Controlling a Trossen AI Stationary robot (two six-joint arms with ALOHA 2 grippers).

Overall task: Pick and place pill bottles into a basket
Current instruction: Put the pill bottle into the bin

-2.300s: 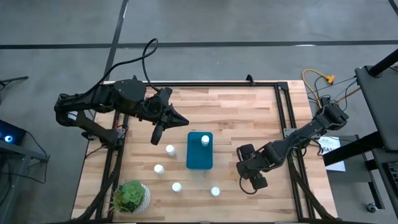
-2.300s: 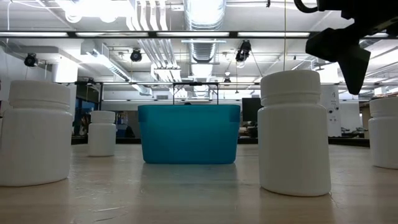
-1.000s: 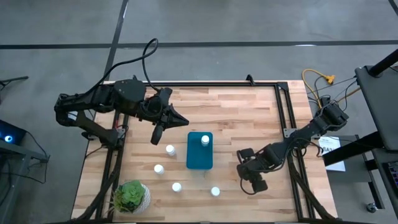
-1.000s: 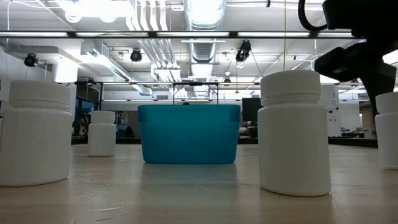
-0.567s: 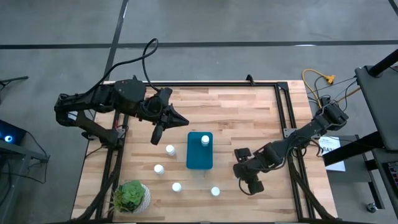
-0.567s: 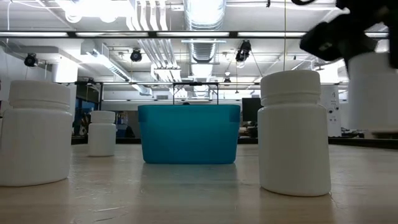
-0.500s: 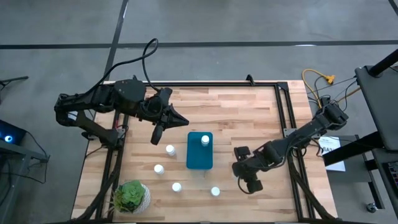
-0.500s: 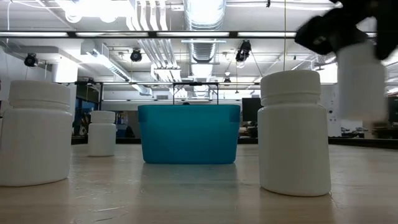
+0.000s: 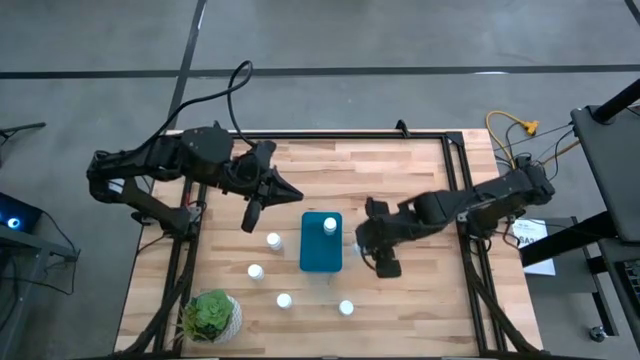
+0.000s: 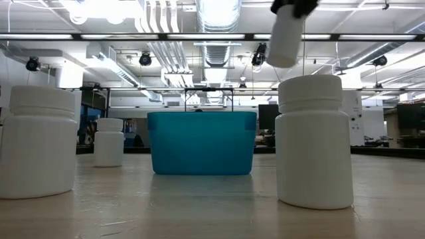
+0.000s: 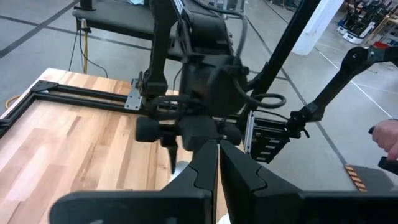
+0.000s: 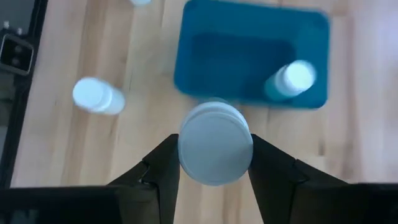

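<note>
The right pincer [image 12: 214,163] is clamped on an upright pill bottle [image 12: 215,143], cap up, just right of the basket [image 9: 321,242]; the left pincer [image 11: 219,163] hangs closed and empty over the bench [image 9: 410,180].

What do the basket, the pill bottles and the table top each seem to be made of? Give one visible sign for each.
Basket: probably plastic; even teal colour, smooth moulded walls, rounded corners.
Pill bottles: likely matte white plastic; uniform opaque body, separate round cap.
Table top: wood, butcher-block style; pale glued strips with visible grain, seemingly a light sheen.
</note>
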